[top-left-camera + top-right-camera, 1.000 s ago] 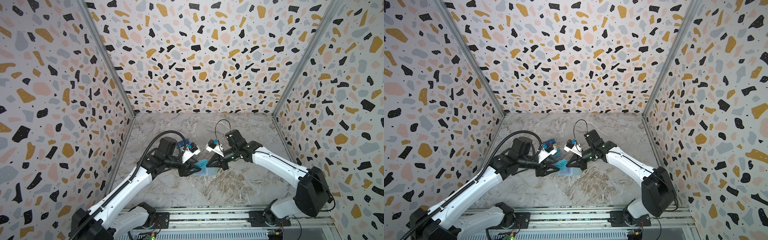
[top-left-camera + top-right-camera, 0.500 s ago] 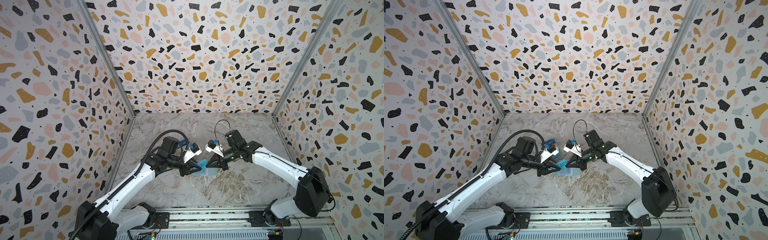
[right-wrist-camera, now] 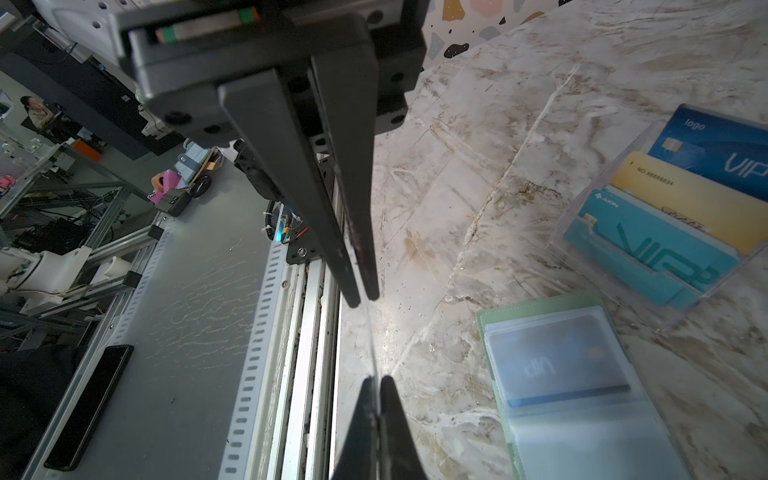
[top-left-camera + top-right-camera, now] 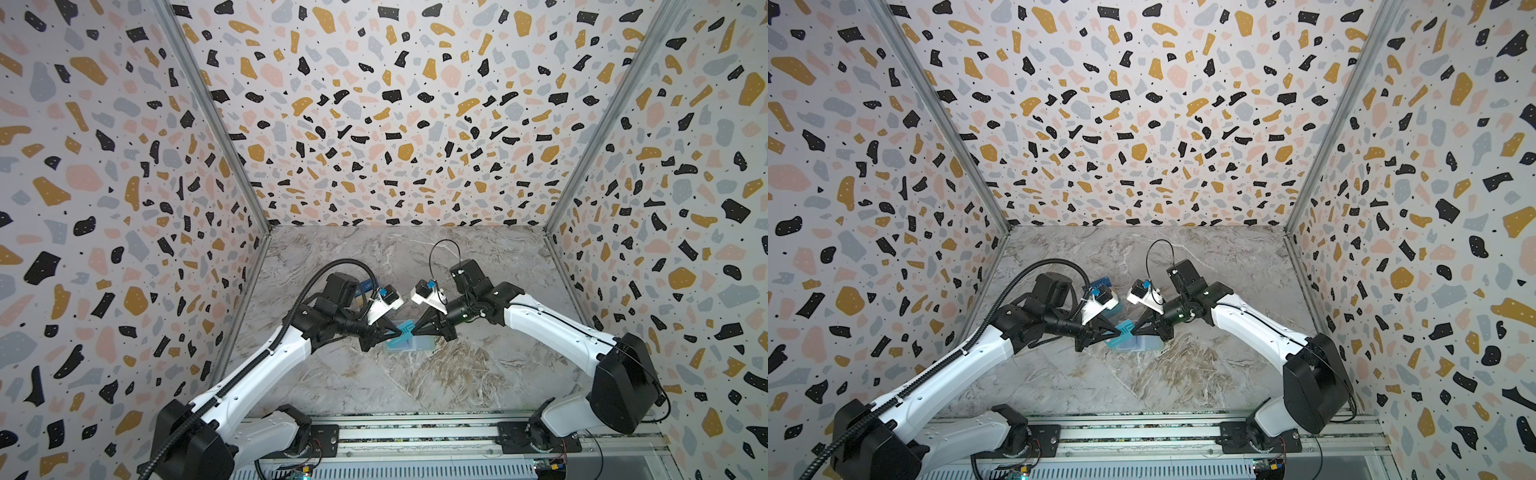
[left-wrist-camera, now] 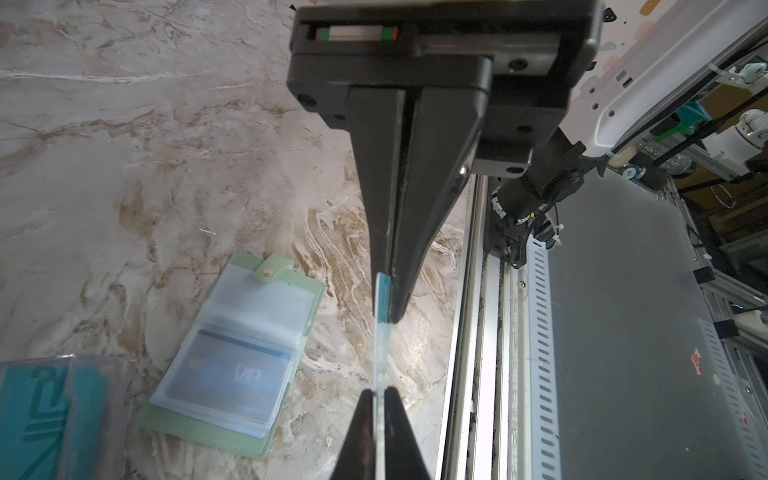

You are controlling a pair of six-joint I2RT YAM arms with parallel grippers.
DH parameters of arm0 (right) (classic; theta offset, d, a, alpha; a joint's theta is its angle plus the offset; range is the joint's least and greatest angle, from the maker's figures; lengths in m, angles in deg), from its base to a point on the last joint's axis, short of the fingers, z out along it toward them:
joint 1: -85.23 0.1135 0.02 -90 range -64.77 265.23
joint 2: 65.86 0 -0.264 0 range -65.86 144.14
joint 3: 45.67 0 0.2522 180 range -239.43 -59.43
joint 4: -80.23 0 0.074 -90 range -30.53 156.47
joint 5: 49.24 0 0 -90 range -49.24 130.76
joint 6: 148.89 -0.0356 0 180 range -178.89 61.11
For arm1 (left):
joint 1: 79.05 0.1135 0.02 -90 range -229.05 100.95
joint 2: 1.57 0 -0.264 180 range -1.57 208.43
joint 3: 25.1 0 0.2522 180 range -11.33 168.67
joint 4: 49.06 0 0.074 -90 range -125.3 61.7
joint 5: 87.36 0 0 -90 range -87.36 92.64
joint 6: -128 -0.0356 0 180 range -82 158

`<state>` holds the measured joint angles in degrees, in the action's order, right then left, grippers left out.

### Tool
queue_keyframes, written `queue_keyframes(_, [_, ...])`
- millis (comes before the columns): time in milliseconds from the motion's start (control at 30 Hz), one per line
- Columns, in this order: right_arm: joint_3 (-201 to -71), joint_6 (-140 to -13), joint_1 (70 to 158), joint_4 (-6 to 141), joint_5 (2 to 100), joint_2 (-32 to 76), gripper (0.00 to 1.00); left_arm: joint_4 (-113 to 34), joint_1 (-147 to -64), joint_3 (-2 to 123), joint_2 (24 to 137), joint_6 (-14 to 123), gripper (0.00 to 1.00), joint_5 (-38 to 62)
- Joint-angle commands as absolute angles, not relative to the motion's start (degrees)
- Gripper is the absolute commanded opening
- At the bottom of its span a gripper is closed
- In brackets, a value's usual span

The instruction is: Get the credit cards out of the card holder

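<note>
Thin teal card point(image 5: 384, 297), clear plastic sleeve point(image 5: 380, 357)

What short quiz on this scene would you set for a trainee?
1. True or false: the left gripper and the right gripper both pinch one teal card.
2. How many cards sit in the clear stand? A two, B three, C five.
3. Fill in: the card holder lies flat and ___.
Key: 1 true; 2 B; 3 open.
</note>
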<state>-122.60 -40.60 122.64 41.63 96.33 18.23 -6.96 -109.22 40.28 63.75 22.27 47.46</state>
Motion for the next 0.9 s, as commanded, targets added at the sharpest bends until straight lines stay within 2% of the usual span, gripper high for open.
queue_keyframes(0, [-124.4,-41.9,122.3,43.2,94.5,18.2,0.02,-8.2,-109.5,41.6,63.8,22.4,0.06,48.6])
queue_keyframes(67, [-124.5,-42.4,122.0,43.3,94.3,18.1,0.07,-8.2,-109.4,41.7,64.0,22.5,0.04,48.3])
queue_keyframes(167, [-124.1,-43.3,121.4,43.8,93.6,17.8,0.29,-8.3,-109.4,41.7,64.3,22.5,0.01,47.0])
queue_keyframes(233, [-123.4,-44.9,120.9,45.2,91.2,17.2,0.38,-8.6,-109.3,41.6,64.3,22.8,0.00,45.6])
queue_keyframes(500, [-116.5,-56.8,115.1,58.3,78.1,10.0,0.56,-11.8,-108.0,40.3,64.1,22.5,0.00,36.4])
queue_keyframes(667, [-108.9,-62.9,108.5,68.1,77.8,2.9,0.73,-11.7,-105.6,40.2,65.6,20.0,0.00,32.2])
queue_keyframes(867, [-103.8,-64.1,107.0,71.6,74.1,-1.1,0.76,-13.0,-102.0,41.5,70.3,15.3,0.00,29.6])
